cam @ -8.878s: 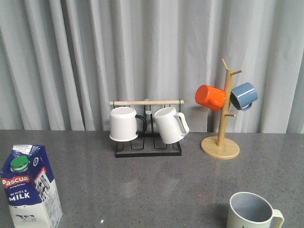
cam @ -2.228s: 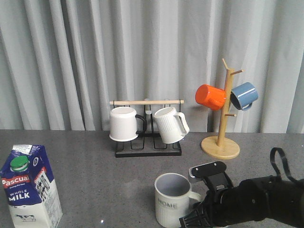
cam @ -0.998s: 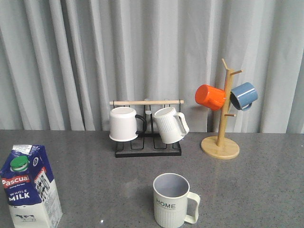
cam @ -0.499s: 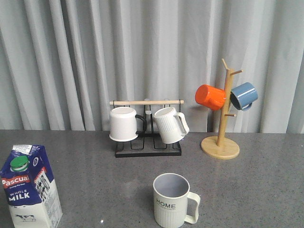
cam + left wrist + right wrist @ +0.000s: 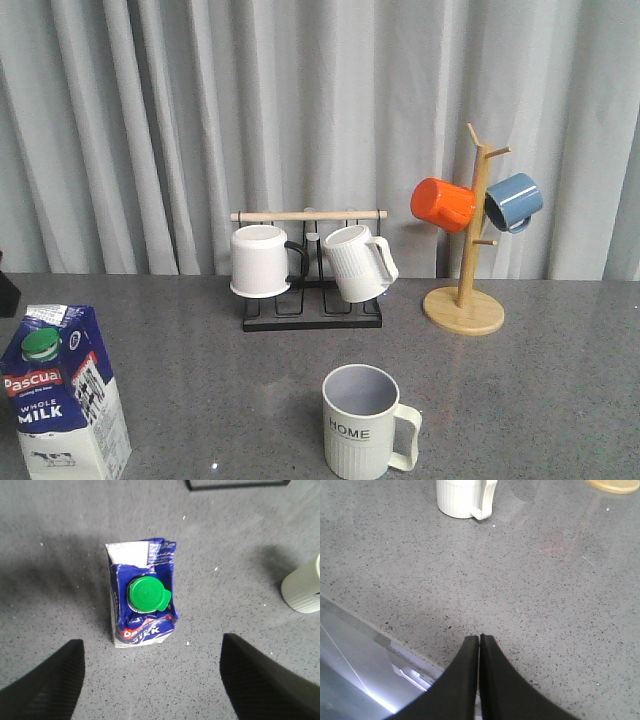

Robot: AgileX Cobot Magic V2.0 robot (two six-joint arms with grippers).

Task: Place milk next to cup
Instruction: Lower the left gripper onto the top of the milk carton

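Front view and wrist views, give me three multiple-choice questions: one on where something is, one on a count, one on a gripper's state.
1. Where is the milk?
A. front left of the table
B. on the rack
C. touching the HOME cup

2. How many mugs hang on the wooden tree?
A. one
B. two
C. four

3. The right gripper is:
A. shut
B. wide open
C. holding the cup

Answers: 1 A, carton stands far left of the cup. 2 B, an orange mug and a blue mug. 3 A, fingers meet with nothing between.

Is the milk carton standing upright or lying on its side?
Upright: the tall blue-and-white milk carton stands on its base, green round cap on top.
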